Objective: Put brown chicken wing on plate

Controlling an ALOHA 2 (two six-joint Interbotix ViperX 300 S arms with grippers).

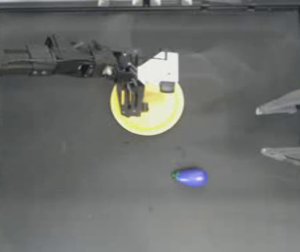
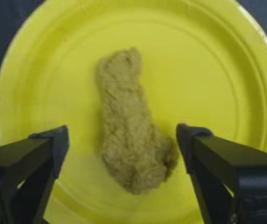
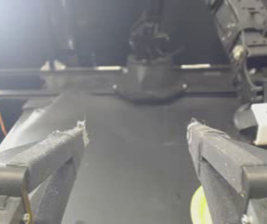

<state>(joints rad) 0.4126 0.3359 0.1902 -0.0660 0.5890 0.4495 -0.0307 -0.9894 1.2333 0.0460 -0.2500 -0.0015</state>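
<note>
The dark surface (image 1: 60, 197) stretches wide, and on it, toward the far side, sits the plate (image 1: 165, 115), bright yellow. Over the plate hangs the left gripper (image 1: 131, 101), reaching in from the left, its jaws spread well apart and holding nothing. Out at the right edge the right gripper (image 1: 270, 130) is parked, well apart from the action, jaws wide and empty too. Nearer the front lies the eggplant (image 1: 192, 176), alone on the surface. And the smallest piece: the brown chicken wing (image 2: 132, 127) lies flat on the plate's floor, between the left jaws but touched by neither. By the look of it, the placing is done; only pulling the arm clear appears left.
</note>
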